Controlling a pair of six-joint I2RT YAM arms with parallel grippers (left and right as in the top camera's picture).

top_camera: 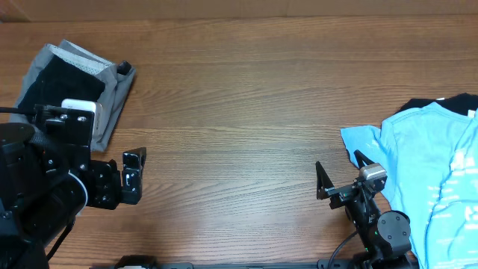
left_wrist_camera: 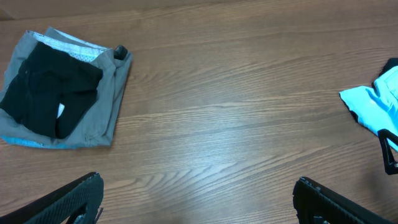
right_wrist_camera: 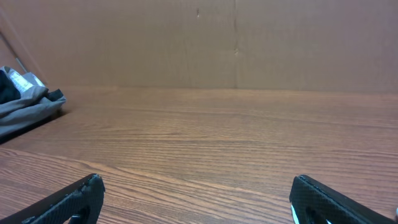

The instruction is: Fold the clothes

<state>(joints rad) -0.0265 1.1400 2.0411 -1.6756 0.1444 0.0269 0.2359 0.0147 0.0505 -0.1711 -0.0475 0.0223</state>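
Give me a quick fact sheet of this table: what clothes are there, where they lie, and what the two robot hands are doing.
Surface: wooden table
Far left: grey shorts, folded, with a black garment lying on top
Right edge: light blue T-shirt, loose and unfolded, lying over a black cloth
Hand one: left gripper, open, holding nothing, near the shorts
Hand two: right gripper, open, holding nothing, just beside the T-shirt
Folding: T-shirt not yet touched
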